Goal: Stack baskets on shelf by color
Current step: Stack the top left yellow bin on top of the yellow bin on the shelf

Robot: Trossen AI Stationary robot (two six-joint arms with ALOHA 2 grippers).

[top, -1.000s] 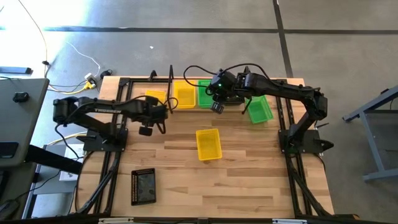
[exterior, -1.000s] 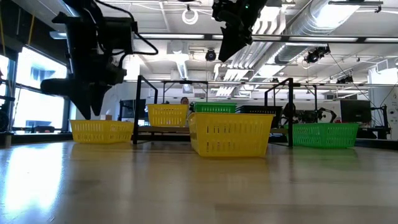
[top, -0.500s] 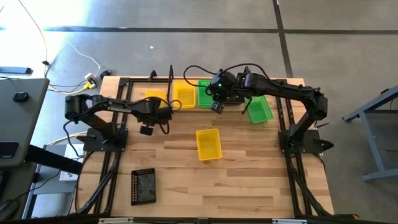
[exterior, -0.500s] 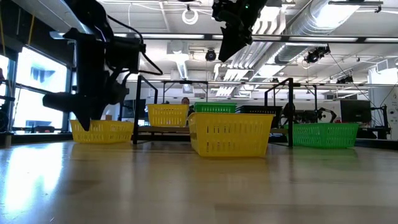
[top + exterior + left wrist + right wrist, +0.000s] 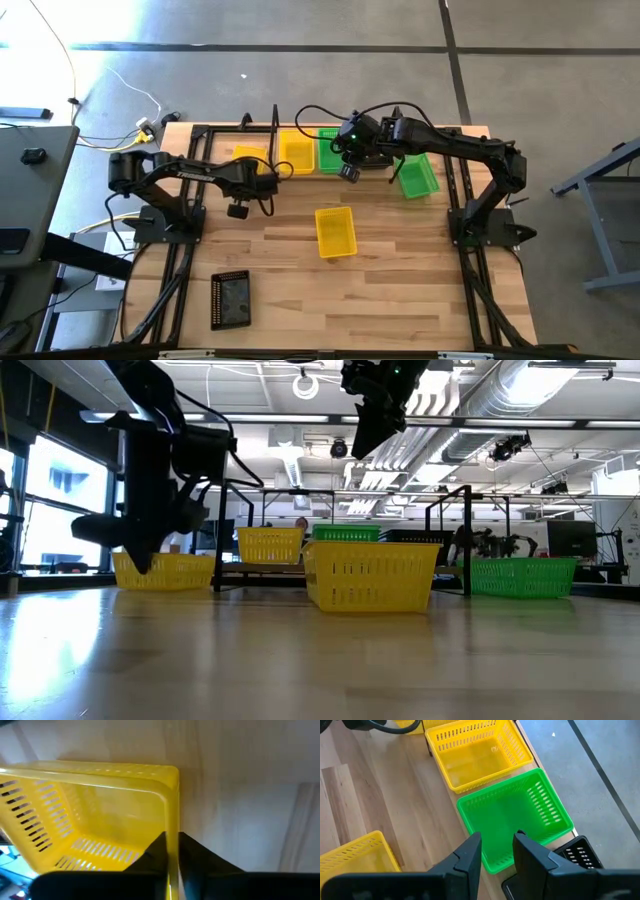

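Left gripper [image 5: 172, 851] is sitting low at the far-left part of the table, its two fingers pinching the rim wall of a yellow basket [image 5: 90, 815] that is resting on the tabletop just outside the shelf's left upright; in the high view this basket [image 5: 249, 157] is mostly covered by the arm. The grip appears seated, one finger inside the wall and one outside, though the wrist view is showing only the fingertips, so how deep the bite goes is uncertain. Right gripper [image 5: 496, 851] is hovering above the shelf [image 5: 262, 567], fingers spread and holding nothing, looking down on a green basket [image 5: 515, 815] and a second yellow basket [image 5: 475, 755] standing side by side on the board. A third yellow basket [image 5: 335, 231] is sitting at mid-table, another green basket [image 5: 417, 176] is lying at the right end near the shelf's right upright, and the black basket [image 5: 230, 299] is lying near the front-left corner, well apart from the rest. Step in hand, as judged: picking up the left yellow basket for stacking with its colour. Next move is calling for a level lift clear of the table and the upright frame, then carrying it over the yellow basket on the shelf and lowering it squarely so it nests.
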